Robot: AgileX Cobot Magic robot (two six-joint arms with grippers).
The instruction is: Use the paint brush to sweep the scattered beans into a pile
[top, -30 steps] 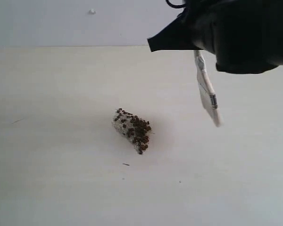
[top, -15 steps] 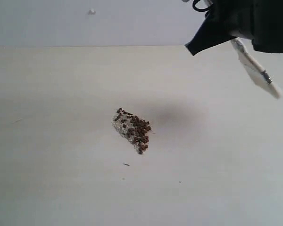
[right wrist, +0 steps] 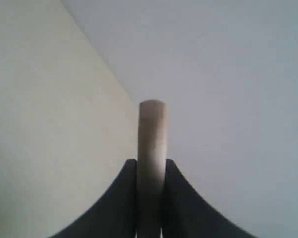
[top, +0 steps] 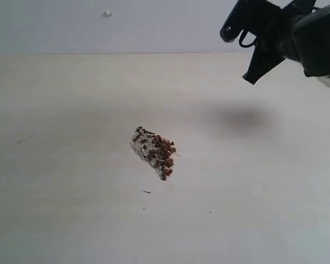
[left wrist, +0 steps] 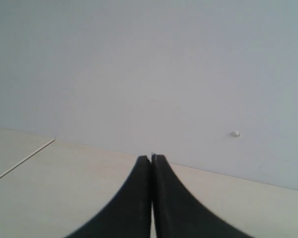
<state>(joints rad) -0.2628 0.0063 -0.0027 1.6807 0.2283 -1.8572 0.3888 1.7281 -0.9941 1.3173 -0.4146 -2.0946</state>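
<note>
Swung the paint brush (right wrist: 152,134) down and rightward, well clear of the pile (top: 154,152). Clamped on its handle at the right gripper (right wrist: 150,166); pinched together, empty, at the left gripper (left wrist: 151,157).

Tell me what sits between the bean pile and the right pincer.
Only bare table, darkened by the arm's soft shadow, lies between the pile and the right pincer gripping the paint brush; the exterior view shows it.

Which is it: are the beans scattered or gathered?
Gathered: the beans form one compact mound on the table; two tiny specks lie apart.
</note>
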